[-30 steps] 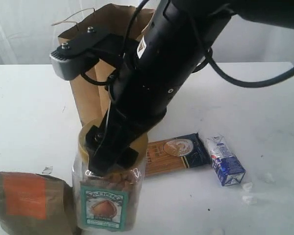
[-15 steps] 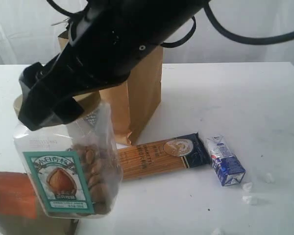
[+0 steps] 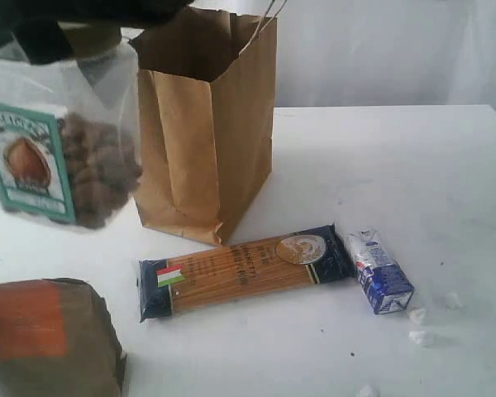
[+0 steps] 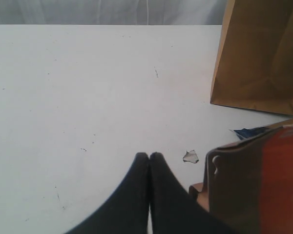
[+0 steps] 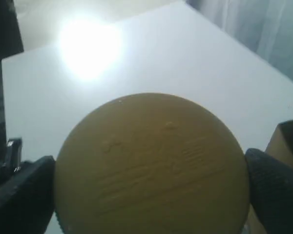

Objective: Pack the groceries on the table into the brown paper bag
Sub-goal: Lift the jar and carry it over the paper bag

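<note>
Holding: right gripper (image 5: 149, 191) has the clear jar (image 3: 62, 153) by its tan lid (image 5: 151, 156), jaws spread wide
Jar spot: up in the air, just left of the brown paper bag (image 3: 207, 141), near its open top
Other arm: left gripper (image 4: 149, 161) pinched shut, empty, well above the table (image 4: 88, 87) beside the brown pouch (image 4: 254, 185)
Lying in front of bag: spaghetti packet (image 3: 244, 273), small carton (image 3: 380, 271)

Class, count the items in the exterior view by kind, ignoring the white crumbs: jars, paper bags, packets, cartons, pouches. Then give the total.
clear jar: 1
brown paper bag: 1
spaghetti packet: 1
small carton: 1
brown pouch: 1
Total: 5
</note>
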Motion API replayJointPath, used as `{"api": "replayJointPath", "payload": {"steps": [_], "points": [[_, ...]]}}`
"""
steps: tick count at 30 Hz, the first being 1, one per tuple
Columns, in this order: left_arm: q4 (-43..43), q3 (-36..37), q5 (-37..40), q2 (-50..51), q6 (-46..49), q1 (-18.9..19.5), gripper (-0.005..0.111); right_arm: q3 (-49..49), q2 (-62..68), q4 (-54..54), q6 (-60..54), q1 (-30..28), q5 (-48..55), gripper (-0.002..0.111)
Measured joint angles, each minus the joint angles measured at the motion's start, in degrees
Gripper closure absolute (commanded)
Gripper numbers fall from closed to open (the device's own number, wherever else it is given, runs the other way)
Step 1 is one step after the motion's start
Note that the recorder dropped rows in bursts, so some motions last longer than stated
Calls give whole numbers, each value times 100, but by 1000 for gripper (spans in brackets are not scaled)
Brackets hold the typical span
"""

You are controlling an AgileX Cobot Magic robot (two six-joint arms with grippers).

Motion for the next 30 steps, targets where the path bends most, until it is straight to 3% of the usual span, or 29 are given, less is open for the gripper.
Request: {"api": "replayJointPath", "payload": {"steps": [7, 14, 20, 30], "points": [[0, 0, 0, 0, 0, 0, 107, 0, 0, 4, -82, 0, -1766, 54], [0, 0, 0, 0, 0, 0, 107, 0, 0, 26, -915, 0, -3294, 54], [0, 0, 0, 0, 0, 0, 107, -14, 190, 65, -1743, 0, -4177, 54], [0, 0, 0, 0, 0, 0, 107, 35, 622, 99, -1968, 0, -4852, 54]]}}
